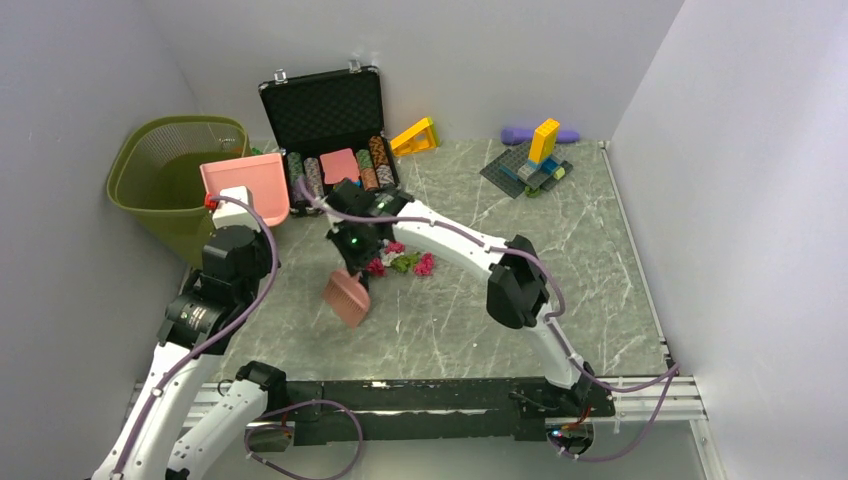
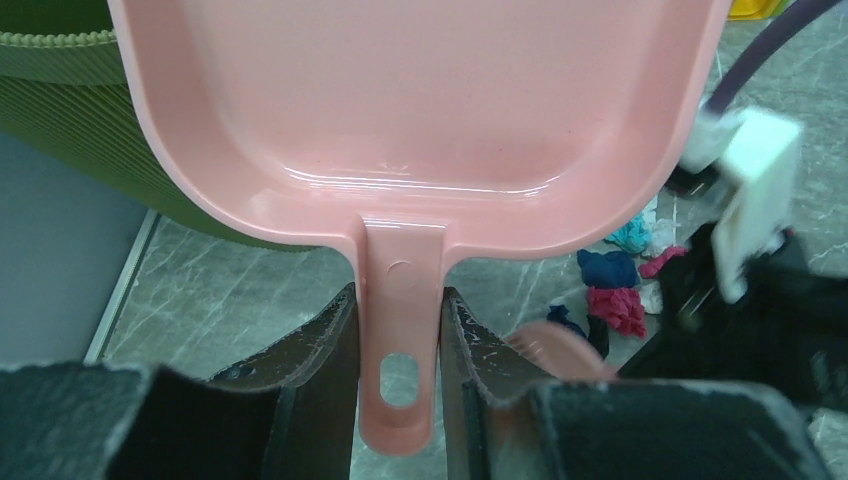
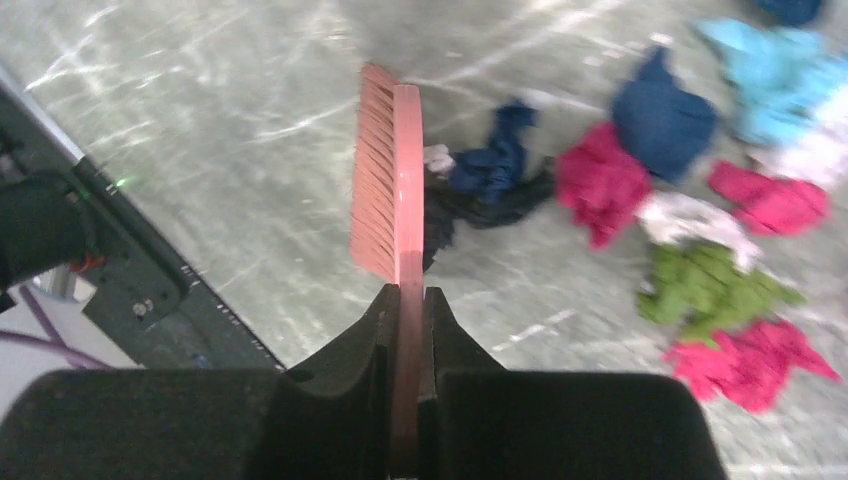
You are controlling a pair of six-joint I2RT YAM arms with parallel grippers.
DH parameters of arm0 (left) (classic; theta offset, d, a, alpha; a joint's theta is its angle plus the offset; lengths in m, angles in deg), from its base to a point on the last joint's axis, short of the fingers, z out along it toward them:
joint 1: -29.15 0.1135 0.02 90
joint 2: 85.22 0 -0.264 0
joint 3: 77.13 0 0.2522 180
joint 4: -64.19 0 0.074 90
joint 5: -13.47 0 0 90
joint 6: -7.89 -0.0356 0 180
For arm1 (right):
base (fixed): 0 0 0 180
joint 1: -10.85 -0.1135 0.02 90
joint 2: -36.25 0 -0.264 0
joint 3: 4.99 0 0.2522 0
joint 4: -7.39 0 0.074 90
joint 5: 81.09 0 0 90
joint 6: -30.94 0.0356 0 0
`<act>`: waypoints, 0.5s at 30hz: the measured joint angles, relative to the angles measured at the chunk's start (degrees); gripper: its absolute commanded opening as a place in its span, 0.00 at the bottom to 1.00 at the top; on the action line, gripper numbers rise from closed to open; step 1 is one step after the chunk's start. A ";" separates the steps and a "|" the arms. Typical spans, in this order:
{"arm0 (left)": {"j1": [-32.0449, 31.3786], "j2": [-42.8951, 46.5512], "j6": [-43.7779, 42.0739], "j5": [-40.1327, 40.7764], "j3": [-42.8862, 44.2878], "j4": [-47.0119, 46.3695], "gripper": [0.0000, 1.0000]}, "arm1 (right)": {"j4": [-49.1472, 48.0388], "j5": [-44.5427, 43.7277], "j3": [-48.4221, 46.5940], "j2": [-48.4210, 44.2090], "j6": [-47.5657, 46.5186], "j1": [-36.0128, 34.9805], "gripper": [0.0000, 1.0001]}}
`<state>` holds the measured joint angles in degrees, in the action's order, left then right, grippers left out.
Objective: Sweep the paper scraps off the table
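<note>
Several paper scraps in pink, red, green, teal, navy and white lie in a loose pile on the grey-green table; the right wrist view shows them to the right of the brush. My right gripper is shut on a pink brush, bristles facing left, held just left of the pile. My left gripper is shut on the handle of a pink dustpan, held at the far left beside the bin. The scraps also show in the left wrist view.
An olive mesh bin stands at the left wall. An open black case with poker chips sits at the back. Toy bricks lie at the back right and a yellow wedge at the back centre. A black rail runs along the front.
</note>
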<state>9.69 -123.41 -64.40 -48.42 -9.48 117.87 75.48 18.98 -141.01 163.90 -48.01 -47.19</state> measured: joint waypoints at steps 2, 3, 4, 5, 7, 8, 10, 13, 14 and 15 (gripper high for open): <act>0.02 -0.59 -0.02 -0.04 0.00 -0.02 0.00 | 1.49 -0.72 0.00 -0.07 1.20 2.93 0.00; 0.04 -1.05 -0.02 -0.13 0.00 -0.02 0.00 | 1.97 -0.85 0.00 -0.24 1.60 4.50 0.00; 0.04 -1.57 -0.02 -0.33 0.00 -0.02 0.00 | 2.29 -1.01 0.00 -0.52 1.99 5.75 0.00; 0.07 -2.21 -0.04 -0.52 0.00 0.00 0.00 | 2.49 -1.07 0.00 -0.79 2.12 7.34 0.00; 0.15 -3.34 -0.11 -1.55 0.00 -0.02 0.00 | 3.28 -0.98 -0.55 -1.25 2.21 9.68 0.00; 0.15 -3.78 -0.28 -2.01 0.00 -0.02 0.00 | 3.61 -0.96 -1.05 -1.42 2.16 10.56 0.00; 0.15 -4.85 -0.44 -3.98 0.04 0.22 0.00 | 3.98 -0.59 -1.79 -2.14 1.88 12.46 0.00; 0.15 -6.38 -0.46 -7.41 0.72 1.97 0.00 | 4.24 1.25 -1.79 -4.15 1.60 14.21 0.00; 0.15 -7.32 -0.48 -9.44 1.25 3.10 0.00 | 4.26 2.45 -1.64 -5.29 1.57 14.91 0.00; 0.17 -7.96 -0.48 -10.71 1.55 3.76 0.00 | 4.26 3.04 -1.49 -6.25 1.57 15.41 0.00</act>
<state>9.86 -131.37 -64.88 -59.13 -7.93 121.63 79.74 22.02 -142.49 157.65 -46.44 -31.79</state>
